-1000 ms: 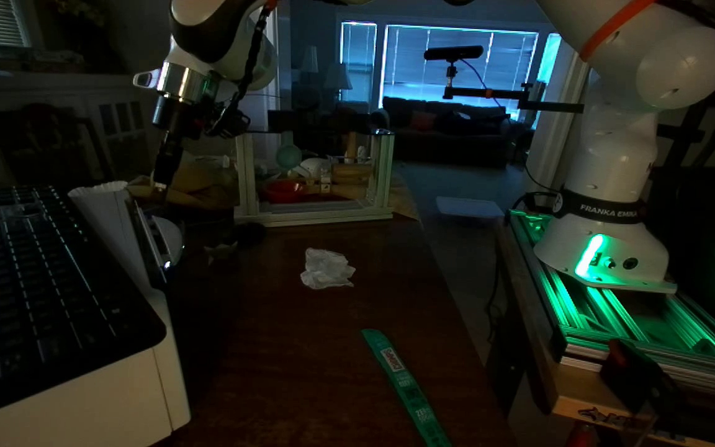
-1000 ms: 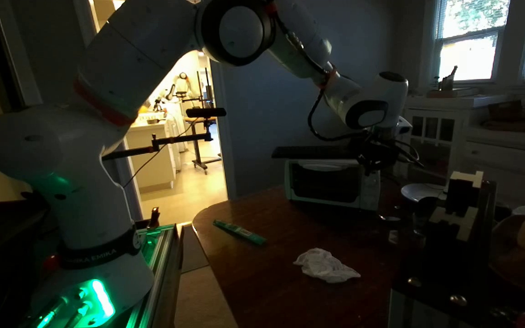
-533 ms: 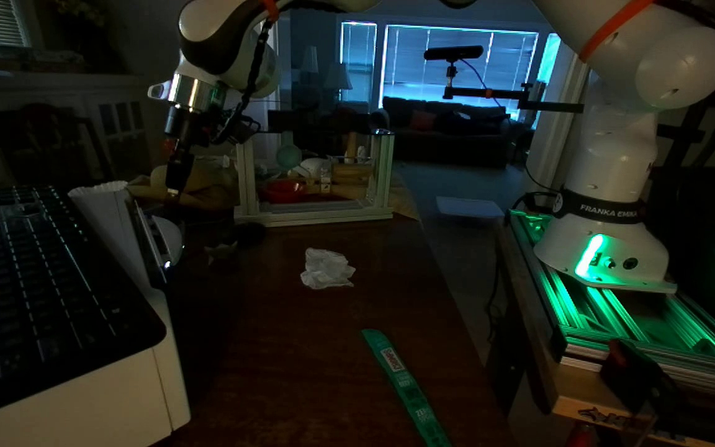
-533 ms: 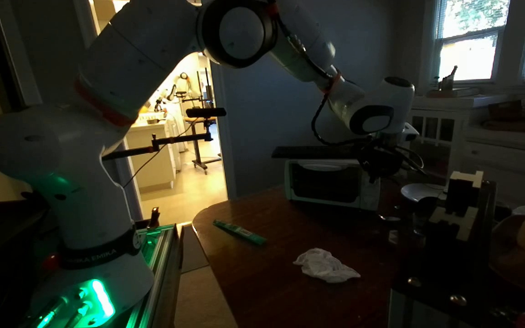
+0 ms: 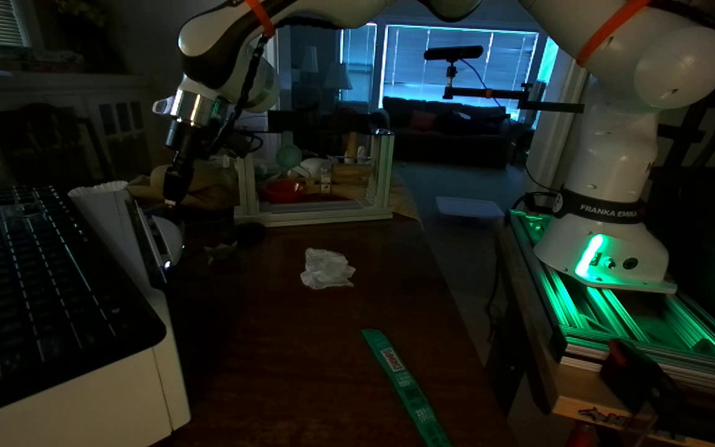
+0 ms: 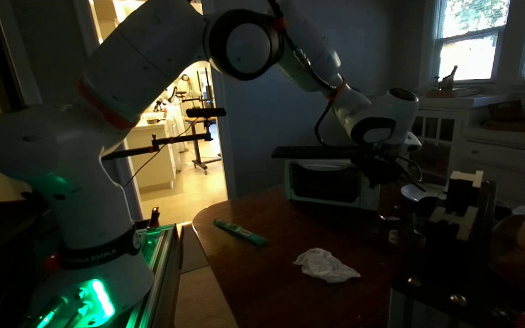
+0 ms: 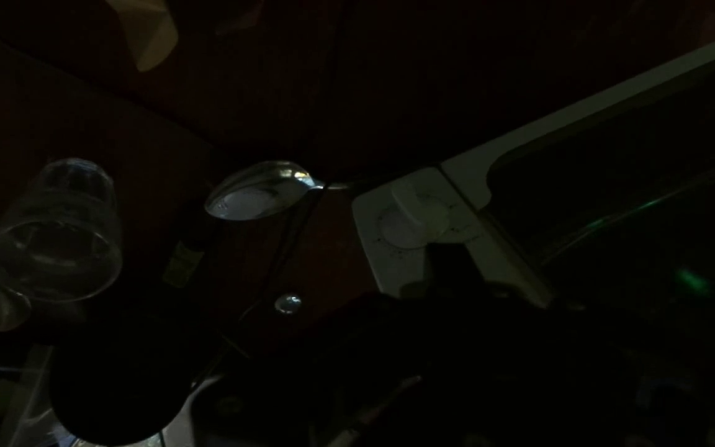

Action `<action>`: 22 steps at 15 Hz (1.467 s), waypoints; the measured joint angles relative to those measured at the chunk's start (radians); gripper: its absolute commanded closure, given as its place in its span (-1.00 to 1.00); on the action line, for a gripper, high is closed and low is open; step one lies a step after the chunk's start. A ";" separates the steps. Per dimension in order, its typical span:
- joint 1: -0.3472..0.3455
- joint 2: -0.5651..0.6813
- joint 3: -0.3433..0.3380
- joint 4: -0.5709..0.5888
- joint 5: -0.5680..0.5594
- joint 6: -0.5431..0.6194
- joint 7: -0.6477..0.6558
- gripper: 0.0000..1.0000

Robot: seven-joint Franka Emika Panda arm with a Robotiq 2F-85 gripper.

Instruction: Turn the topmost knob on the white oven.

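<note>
The white oven stands on the table with its dark door window facing out; its pale side shows in an exterior view. In the wrist view its control panel is dim, with a round white knob near the panel's table end. The upper panel is hidden behind my gripper, with a darker rounded shape beside the finger; I cannot tell if it is a knob. My gripper looks shut and empty, a single narrow dark block before the panel. It also shows in both exterior views; contact cannot be told.
A black ribbed slab lies on top of the oven. A spoon and a clear cup lie by the panel. Crumpled white paper, a green strip and a framed glass case are on the table.
My gripper has moved lower in both exterior views, and its tilt has changed slightly. The oven and the objects on the table have not moved.
</note>
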 measured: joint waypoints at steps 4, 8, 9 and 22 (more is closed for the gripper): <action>-0.011 0.040 0.013 0.040 0.025 0.005 0.000 1.00; -0.012 0.078 0.030 0.082 0.045 0.005 0.000 1.00; -0.013 0.087 0.035 0.092 0.052 0.009 0.000 1.00; -0.042 0.131 0.089 0.141 0.081 0.037 -0.003 1.00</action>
